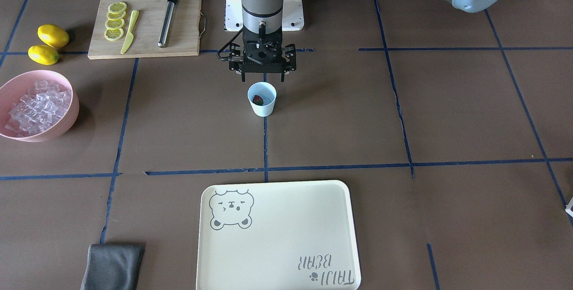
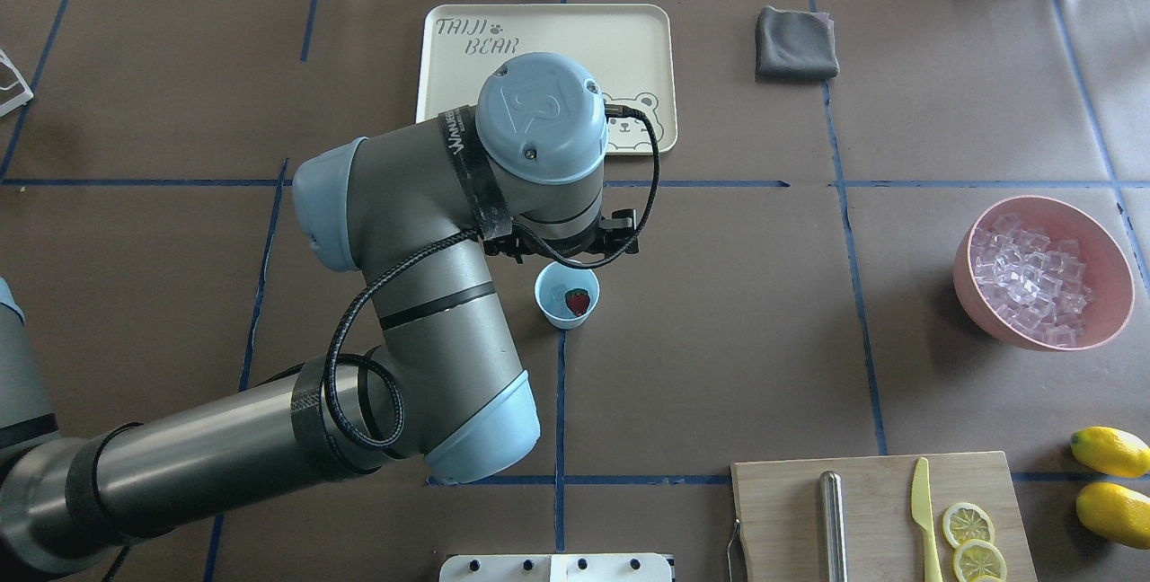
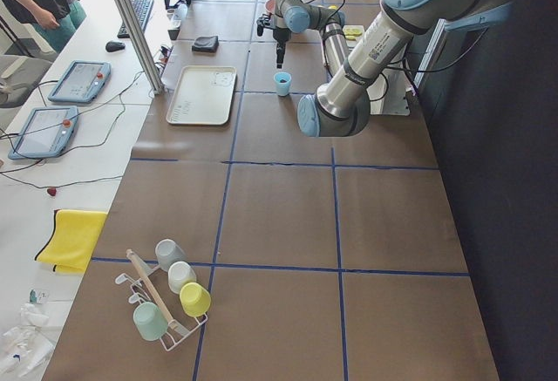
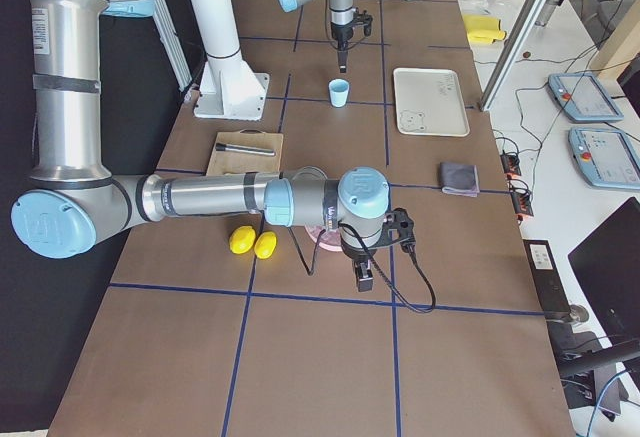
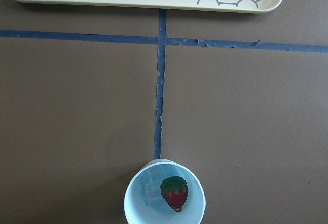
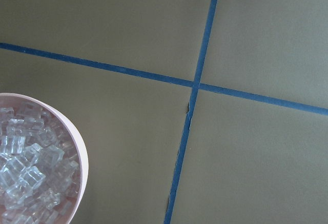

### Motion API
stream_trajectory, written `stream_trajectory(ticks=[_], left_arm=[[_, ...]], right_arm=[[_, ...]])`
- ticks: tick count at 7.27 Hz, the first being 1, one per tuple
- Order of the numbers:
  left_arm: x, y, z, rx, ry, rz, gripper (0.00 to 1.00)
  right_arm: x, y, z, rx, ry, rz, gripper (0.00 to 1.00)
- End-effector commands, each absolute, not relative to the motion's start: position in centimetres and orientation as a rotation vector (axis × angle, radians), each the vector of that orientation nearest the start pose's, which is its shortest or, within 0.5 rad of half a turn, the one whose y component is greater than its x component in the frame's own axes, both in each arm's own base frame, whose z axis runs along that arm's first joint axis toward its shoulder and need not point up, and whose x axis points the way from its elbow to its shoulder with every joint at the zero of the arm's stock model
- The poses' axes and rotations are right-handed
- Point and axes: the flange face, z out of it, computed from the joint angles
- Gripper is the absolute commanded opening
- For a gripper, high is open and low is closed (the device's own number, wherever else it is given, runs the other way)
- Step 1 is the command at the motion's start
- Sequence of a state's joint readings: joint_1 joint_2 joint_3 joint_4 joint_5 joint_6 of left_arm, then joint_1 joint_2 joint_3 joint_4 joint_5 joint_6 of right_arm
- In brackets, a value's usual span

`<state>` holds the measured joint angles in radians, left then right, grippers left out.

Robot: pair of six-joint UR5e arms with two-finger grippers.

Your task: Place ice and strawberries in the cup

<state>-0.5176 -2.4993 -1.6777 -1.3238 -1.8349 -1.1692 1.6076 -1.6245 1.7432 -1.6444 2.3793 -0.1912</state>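
Strawberry (image 5: 174,193) and one ice cube (image 5: 152,190) lay in the cup (image 5: 137,209).
From the front, the left claw (image 1: 263,78) hung just above the cup, jaws apart and empty; more ice (image 1: 38,106) filled the pink bowl (image 1: 73,113), well apart. From overhead, the left arm (image 2: 431,295) partly hid that claw. From the right end, the right claw (image 4: 365,281) hung beside the bowl; open or closed, I could not tell.

Surface (image 1: 340,115): matt brown, paper-like, w/ blue tape lines. Cup (image 1: 262,102): smooth pale plastic. Ice (image 1: 38,106): clear, glassy. Bowl (image 1: 69,120): matt pink plastic. Board (image 1: 183,26): bare wood. Rod (image 1: 166,21): brushed metal. Tray (image 1: 291,227): smooth, slight sheen. Cloth (image 1: 112,265): grey fabric.
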Motion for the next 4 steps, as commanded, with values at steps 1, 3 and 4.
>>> stream_trajectory(ticks=[1,3,4], left_arm=[[47.3,-43.7,11.2,0.18,0.776,0.057,1.0],[36.7,-46.2,16.9,0.164,0.78,0.146,1.0],[31.8,-48.0,18.8,0.165,0.778,0.184,1.0]], right_arm=[[7.8,-46.6,60.4,0.137,-0.799,-0.166,1.0],[7.9,-46.6,60.6,0.135,-0.798,-0.166,1.0],[7.9,-46.4,60.7,0.134,-0.798,-0.169,1.0]])
